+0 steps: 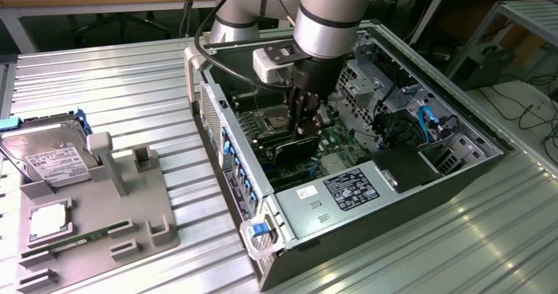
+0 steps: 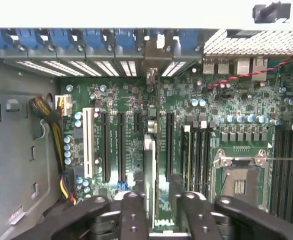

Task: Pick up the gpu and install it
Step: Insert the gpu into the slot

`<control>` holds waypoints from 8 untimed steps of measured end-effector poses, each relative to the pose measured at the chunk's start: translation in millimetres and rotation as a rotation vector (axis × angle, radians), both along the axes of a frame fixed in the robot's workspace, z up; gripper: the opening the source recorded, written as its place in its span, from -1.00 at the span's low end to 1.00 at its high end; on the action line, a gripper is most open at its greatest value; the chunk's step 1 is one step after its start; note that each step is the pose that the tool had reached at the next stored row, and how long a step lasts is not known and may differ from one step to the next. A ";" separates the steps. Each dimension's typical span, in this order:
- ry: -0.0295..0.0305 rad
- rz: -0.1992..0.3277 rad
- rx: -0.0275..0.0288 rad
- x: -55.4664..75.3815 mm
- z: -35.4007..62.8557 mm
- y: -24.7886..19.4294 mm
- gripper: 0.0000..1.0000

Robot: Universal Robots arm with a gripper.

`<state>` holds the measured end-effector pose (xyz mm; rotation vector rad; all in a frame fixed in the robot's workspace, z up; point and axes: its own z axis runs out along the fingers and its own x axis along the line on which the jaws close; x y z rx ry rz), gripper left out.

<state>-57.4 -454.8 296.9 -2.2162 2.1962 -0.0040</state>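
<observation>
1. Seating the gpu (image 1: 295, 151) edge-down in the open computer case (image 1: 488, 147), at six o'clock from the processor socket (image 1: 274, 119).
2. My gripper (image 2: 159, 200) stands open around it.
3. Next needs the fingers closed and a press down, I judge.

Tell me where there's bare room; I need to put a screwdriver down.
The ribbed metal table on the exterior view's right of the computer case is bare. The grey parts holder carries the hard drive, and the arm's pincer with the card crowds the case.
</observation>
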 end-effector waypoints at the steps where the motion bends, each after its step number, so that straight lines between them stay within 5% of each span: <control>1: 0.0001 0.000 -0.0002 0.0 0.1 0.0 -0.47; 5: 0.0001 0.000 -0.0002 0.0 0.1 0.0 -0.79; 8: 0.0001 0.000 -0.0002 0.0 0.1 0.0 -0.79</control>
